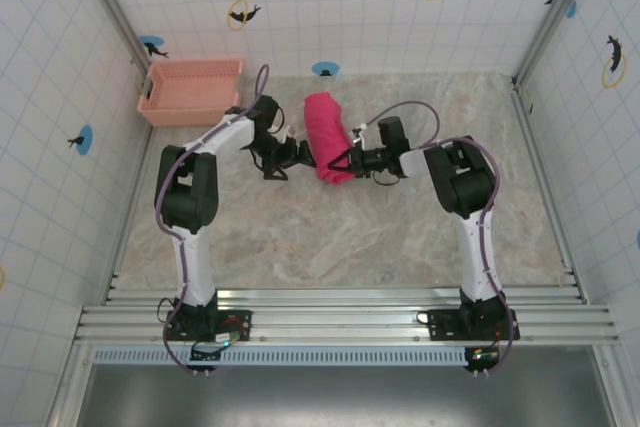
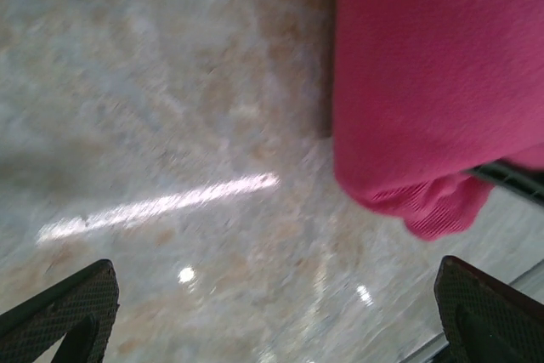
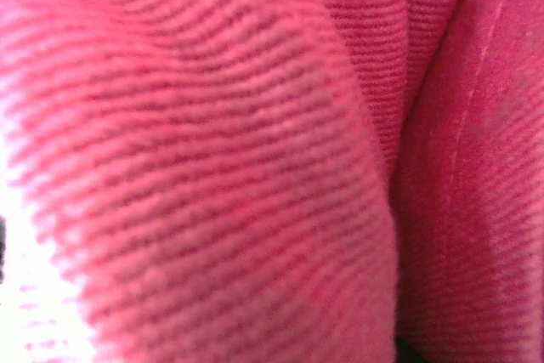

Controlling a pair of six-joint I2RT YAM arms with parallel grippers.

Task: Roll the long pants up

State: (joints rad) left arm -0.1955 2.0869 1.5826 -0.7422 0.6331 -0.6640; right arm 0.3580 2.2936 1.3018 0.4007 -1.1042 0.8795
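The long pants (image 1: 328,135) lie as a thick magenta roll at the middle back of the marble table, running away from the arms. My left gripper (image 1: 285,159) hovers just left of the roll's near end. It is open, and bare table shows between its dark fingertips (image 2: 59,316). In the left wrist view the long pants (image 2: 425,82) hang at the upper right, apart from the left gripper (image 2: 272,320). My right gripper (image 1: 340,162) is pushed into the roll's near end from the right. Ribbed pink cloth of the long pants (image 3: 212,167) covers its camera and hides its fingers.
A pale salmon-pink slotted basket (image 1: 190,92) stands at the back left corner against the tiled wall. Tiled walls close in the table on three sides. A metal rail (image 1: 340,312) with both arm bases runs along the near edge.
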